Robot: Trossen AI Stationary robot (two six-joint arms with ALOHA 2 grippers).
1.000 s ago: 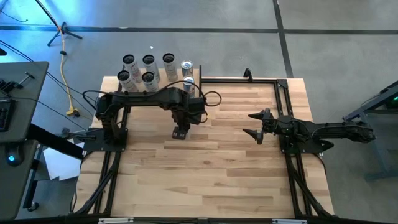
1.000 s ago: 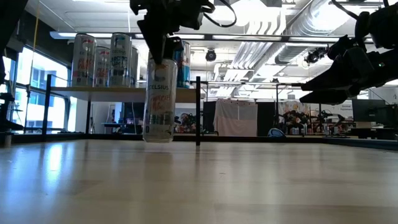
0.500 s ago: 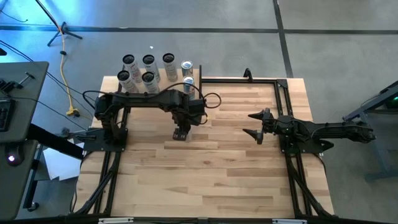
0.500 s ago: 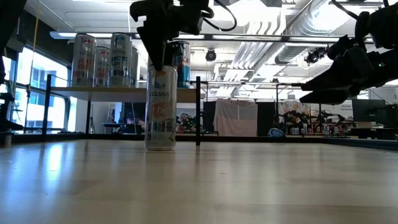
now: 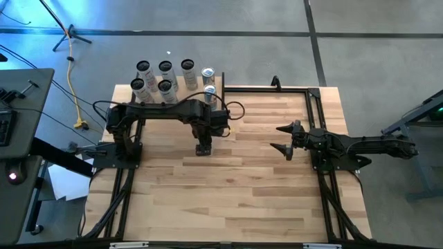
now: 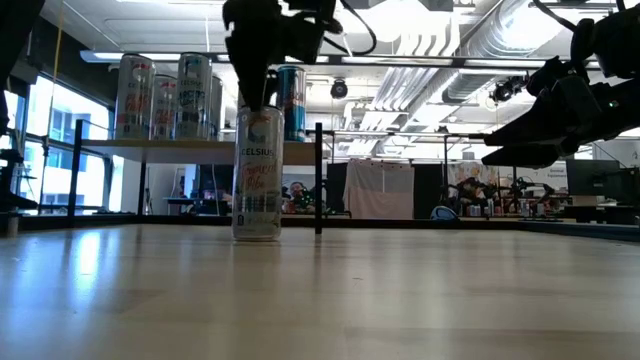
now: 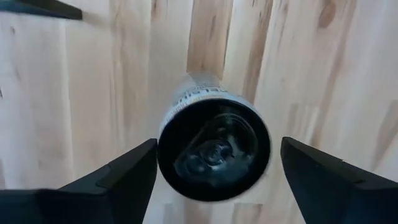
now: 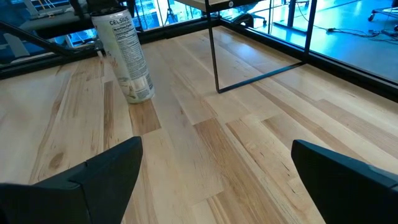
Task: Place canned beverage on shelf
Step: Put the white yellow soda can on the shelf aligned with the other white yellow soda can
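the can (image 6: pixel 258 172) stands upright on the table (image 5: pixel 263 180), at about 6 o'clock from the shelf (image 6: pixel 180 147) and off it, the left claw (image 7: pixel 214 163) released straddling its top untouching, perhaps to regrip, the right claw (image 5: pixel 284 138) open at 3 o'clock, waiting.

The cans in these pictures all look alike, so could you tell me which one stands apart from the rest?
The Celsius can standing alone on the tabletop, beneath the left gripper; the others cluster on the shelf.

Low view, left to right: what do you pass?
Cans on the shelf → Celsius can standing on the table under the left pincer → black post → right pincer.
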